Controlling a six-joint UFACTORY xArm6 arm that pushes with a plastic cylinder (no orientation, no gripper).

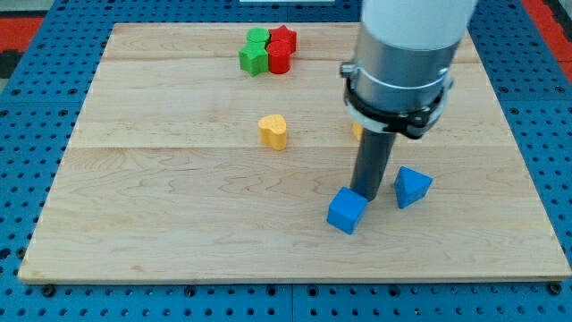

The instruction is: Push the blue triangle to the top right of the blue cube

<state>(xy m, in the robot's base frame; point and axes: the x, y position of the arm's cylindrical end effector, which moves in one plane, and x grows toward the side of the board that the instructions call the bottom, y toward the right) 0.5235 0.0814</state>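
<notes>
Two blue blocks sit close to my tip [366, 194], one on each side of it. I carry no claw, only a straight dark rod, so nothing here spreads, presses together or pinches; its end rests on the wooden board [161, 215]. The blue triangle [411, 187] lies just to the view's right of my tip, apart from it by a narrow strip of bare wood. It is a small, bright blue wedge, with a lighter slanted face and a point toward the view's top. The blue cube [347, 211] sits just below my tip and slightly to the view's left; whether they touch I cannot tell. Farther to the view's left of my tip stands a yellow heart-shaped block [273, 131]. Toward the view's top, well apart, green blocks [256, 54] and red blocks [281, 50] huddle together.
</notes>
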